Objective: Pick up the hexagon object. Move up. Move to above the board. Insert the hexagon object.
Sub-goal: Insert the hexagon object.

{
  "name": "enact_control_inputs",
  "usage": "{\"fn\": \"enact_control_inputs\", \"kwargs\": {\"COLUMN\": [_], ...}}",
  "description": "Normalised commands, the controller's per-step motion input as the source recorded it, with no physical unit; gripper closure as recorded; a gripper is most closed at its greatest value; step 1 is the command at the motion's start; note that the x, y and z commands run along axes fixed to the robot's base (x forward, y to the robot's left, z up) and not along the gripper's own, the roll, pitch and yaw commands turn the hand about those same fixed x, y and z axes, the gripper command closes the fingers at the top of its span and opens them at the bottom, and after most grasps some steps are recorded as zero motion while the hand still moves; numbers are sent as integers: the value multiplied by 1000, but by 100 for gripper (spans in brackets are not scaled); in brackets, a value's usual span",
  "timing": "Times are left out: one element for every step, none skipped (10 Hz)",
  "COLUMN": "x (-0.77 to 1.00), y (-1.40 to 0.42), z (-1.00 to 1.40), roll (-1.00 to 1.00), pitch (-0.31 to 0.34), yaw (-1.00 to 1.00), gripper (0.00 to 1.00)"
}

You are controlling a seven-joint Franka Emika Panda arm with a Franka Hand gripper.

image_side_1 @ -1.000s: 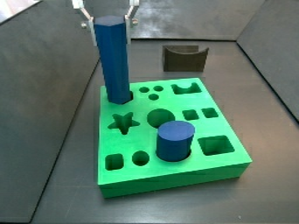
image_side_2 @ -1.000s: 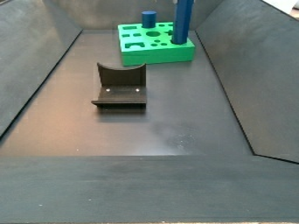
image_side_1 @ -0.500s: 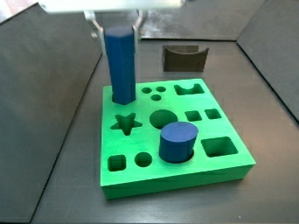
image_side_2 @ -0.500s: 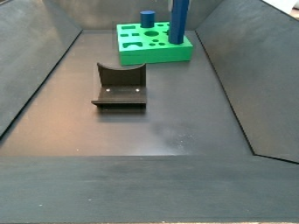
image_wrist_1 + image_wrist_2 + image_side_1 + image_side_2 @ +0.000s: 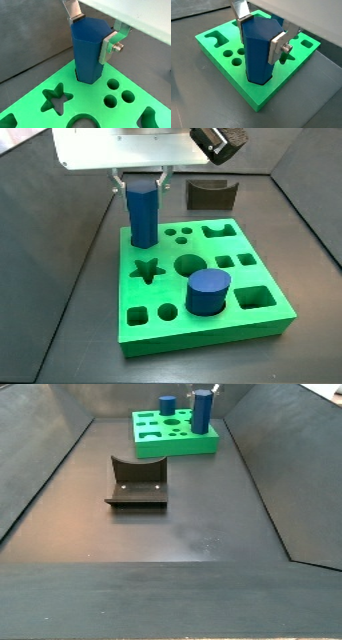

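Observation:
The hexagon object (image 5: pixel 89 55), a tall blue faceted rod, stands upright with its lower end in a hole at a corner of the green board (image 5: pixel 83 98). My gripper (image 5: pixel 93 32) is shut on the rod's upper part, one silver finger on each side, as both wrist views show (image 5: pixel 260 36). In both side views the rod (image 5: pixel 142 216) (image 5: pixel 201 411) stands at a corner of the board, under the gripper (image 5: pixel 140 178). The rod's foot is hidden inside the hole.
A short wide blue cylinder (image 5: pixel 205 291) (image 5: pixel 167 404) stands in another hole of the board. The dark fixture (image 5: pixel 136 482) (image 5: pixel 210 194) stands on the grey floor apart from the board. Sloping grey walls enclose the floor.
My gripper has come down with the hexagon object. The rod now sits deeper in the board's hole and stands shorter above the board.

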Motion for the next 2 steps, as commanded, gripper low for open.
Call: {"fn": "enact_control_inputs", "kwargs": {"x": [31,0], "y": [0,0], "z": [0,0], "roll": [0,0], "pitch": [34,0], "yaw": [0,0], "gripper": [100,100]}}
